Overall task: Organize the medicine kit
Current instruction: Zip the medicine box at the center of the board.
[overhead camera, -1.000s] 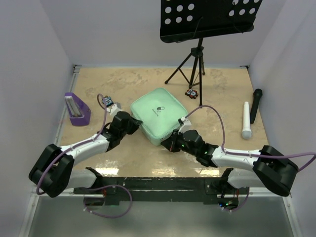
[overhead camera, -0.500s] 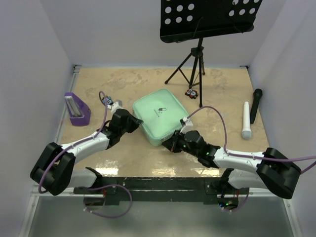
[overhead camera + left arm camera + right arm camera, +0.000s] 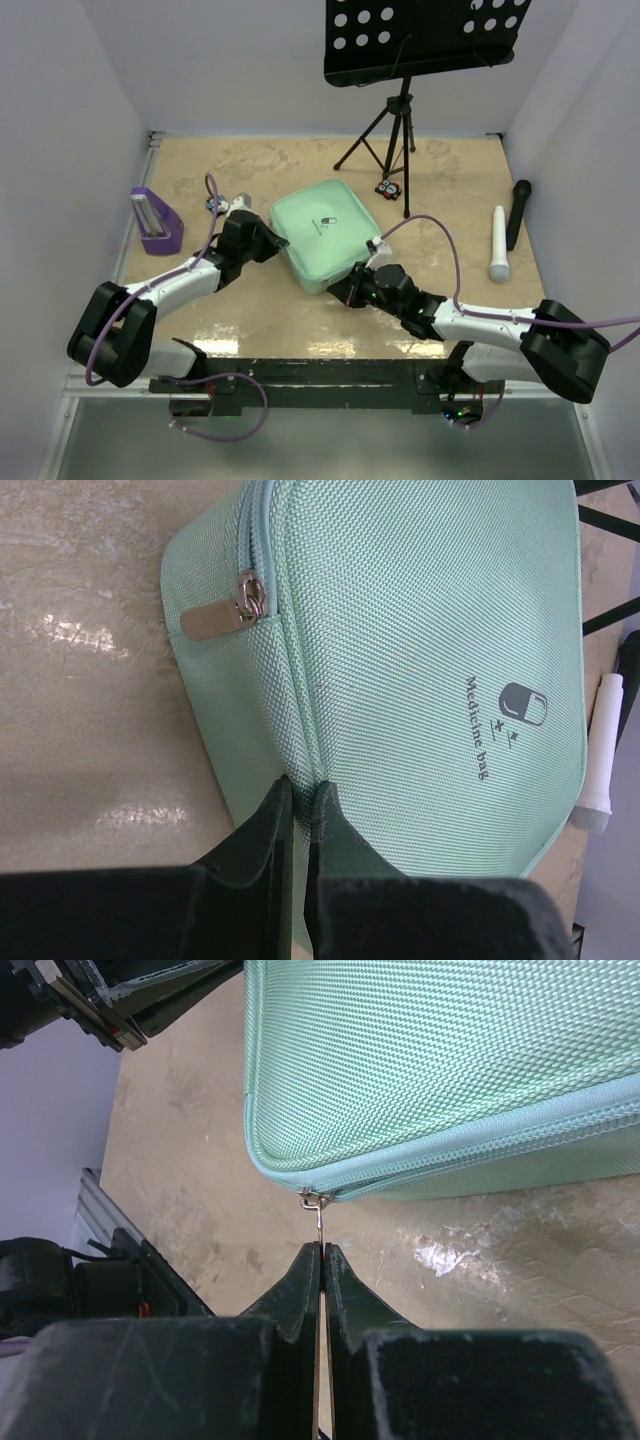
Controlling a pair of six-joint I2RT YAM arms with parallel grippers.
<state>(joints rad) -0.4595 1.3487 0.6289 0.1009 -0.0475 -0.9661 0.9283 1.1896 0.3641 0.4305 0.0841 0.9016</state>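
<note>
Top external view is showing the medicine kit (image 3: 325,233) lying lid-up near the middle of the table (image 3: 250,320), turned so that 1 corner is pointing toward the arms. Its lid is lying shut, so the step in hand looks like opening the zip, with nothing inside sorted yet.

The left gripper (image 3: 270,239) is pressing in at the kit's left edge. In the left wrist view its fingers (image 3: 285,810) are standing almost together against the side wall, right on the zip seam, and appear to be pinching that ridge of fabric to steady the case. A free silver pull tab (image 3: 222,617) is hanging further along the same seam, untouched.

The right gripper (image 3: 340,292) is sitting at the near corner. In the right wrist view it is clamping tight on the thin metal zipper pull (image 3: 318,1222), which is running straight from the seam down between the fingers.

Judging from this, the next move is calling for the right arm to be drawing the pull along the seam and around the rounded corner, staying in line with the zip track, while the left is letting go of the case. The thin tab could be slipping out, or the soft case could be sliding across the table.
</note>
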